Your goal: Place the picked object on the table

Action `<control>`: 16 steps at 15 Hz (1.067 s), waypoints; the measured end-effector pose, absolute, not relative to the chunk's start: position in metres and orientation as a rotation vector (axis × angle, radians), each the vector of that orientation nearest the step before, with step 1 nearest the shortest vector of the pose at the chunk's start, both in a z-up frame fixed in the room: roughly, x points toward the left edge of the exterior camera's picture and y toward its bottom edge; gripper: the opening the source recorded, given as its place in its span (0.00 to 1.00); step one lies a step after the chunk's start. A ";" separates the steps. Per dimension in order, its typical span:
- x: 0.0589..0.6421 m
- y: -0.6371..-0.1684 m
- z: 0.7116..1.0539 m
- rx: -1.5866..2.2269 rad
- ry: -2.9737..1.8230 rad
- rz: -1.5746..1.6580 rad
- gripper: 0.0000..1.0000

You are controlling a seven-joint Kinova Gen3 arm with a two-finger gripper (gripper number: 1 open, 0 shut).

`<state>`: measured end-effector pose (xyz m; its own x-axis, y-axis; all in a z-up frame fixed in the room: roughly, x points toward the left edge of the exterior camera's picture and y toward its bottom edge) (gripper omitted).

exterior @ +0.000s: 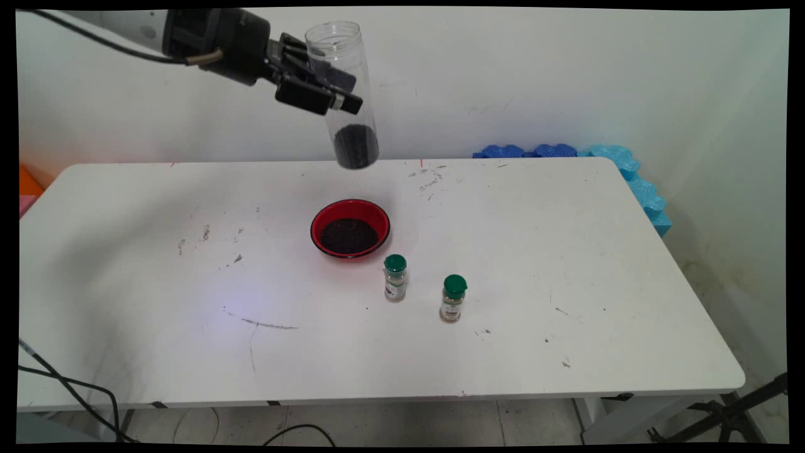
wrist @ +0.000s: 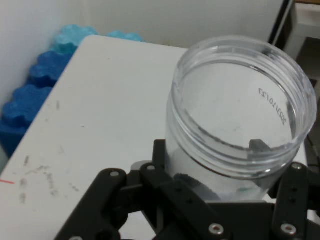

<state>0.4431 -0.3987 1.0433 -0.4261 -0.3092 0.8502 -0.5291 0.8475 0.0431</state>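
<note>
High above the table's far side, my gripper is shut on a tall clear plastic jar. The jar hangs nearly upright, mouth up, with a small heap of dark grains at its bottom. In the hand view the jar's open rim fills the frame between my fingers. Below the jar, a little toward the near side, a red bowl holds more of the dark grains.
Two small spice bottles with green caps stand near the bowl, one just right of it and another further right. Blue foam pieces lie at the table's far right corner. Cables hang at the near left edge.
</note>
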 end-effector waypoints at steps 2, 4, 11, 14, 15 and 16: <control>0.437 -0.384 1.040 0.605 -2.052 0.255 0.00; 0.433 -0.374 1.036 0.600 -2.058 0.236 0.00; 0.414 -0.333 0.992 0.602 -2.095 0.162 0.00; 0.407 -0.318 0.967 0.614 -2.101 0.126 0.00; 0.405 -0.314 0.959 0.614 -2.103 0.118 0.00; 0.403 -0.309 0.949 0.611 -2.107 0.109 0.00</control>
